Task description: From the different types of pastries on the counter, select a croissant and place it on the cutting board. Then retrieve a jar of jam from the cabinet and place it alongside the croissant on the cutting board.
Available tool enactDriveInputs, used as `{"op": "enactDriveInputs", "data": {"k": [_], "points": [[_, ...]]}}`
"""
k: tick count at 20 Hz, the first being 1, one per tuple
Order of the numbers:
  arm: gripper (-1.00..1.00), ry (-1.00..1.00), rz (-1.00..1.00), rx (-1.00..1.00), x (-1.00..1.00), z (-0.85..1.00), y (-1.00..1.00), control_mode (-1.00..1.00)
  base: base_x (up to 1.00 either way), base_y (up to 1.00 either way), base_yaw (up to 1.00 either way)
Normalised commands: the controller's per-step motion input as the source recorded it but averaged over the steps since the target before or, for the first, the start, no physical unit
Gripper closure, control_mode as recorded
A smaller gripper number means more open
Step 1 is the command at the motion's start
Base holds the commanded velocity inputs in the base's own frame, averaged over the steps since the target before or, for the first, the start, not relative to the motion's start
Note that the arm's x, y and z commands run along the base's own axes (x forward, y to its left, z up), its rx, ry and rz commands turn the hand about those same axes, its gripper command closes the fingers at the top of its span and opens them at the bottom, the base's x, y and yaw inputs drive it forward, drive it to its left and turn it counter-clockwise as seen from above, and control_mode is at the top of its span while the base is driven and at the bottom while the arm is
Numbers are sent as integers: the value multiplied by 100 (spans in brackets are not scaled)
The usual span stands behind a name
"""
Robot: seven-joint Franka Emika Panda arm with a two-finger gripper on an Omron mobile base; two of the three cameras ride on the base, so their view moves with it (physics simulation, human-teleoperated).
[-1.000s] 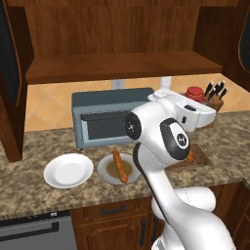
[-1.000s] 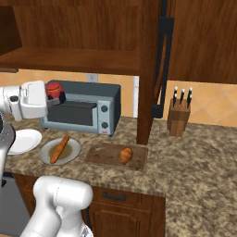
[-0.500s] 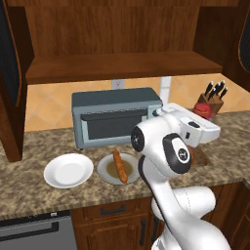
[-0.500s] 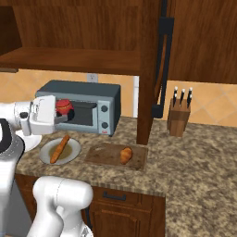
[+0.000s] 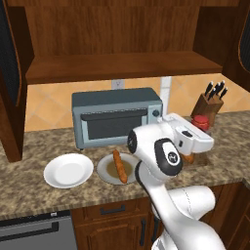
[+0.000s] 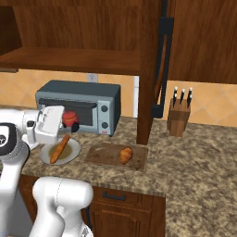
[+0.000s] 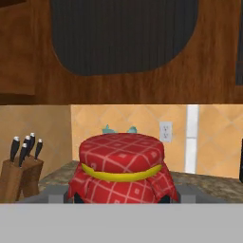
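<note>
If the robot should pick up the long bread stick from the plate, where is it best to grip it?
At its middle, from straight above, jaws across its narrow width. The bread stick lies flat on the plate, long and thin, so only the short way fits a grip.

Jar of jam (image 7: 121, 168) base hidden (grey band covers it), cutting board (image 5: 197, 159) mostly behind arm

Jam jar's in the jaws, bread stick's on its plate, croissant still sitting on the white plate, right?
Not quite. The croissant lies on the cutting board, not on the white plate, which holds nothing; the right base view shows it. The rest stands: the jam jar is held in the jaws of the gripper, and the bread stick lies on its own plate.
</note>
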Motion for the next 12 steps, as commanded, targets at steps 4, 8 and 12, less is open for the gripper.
{"op": "enactDriveInputs", "data": {"k": [4, 8, 12], "points": [[100, 0, -4, 6, 0, -34, -13, -100, 0, 0, 0], [100, 0, -2, 9, 0, -30, -17, -100, 0, 0, 0], [100, 0, -1, 10, 0, -27, -16, -100, 0, 0, 0]]}}
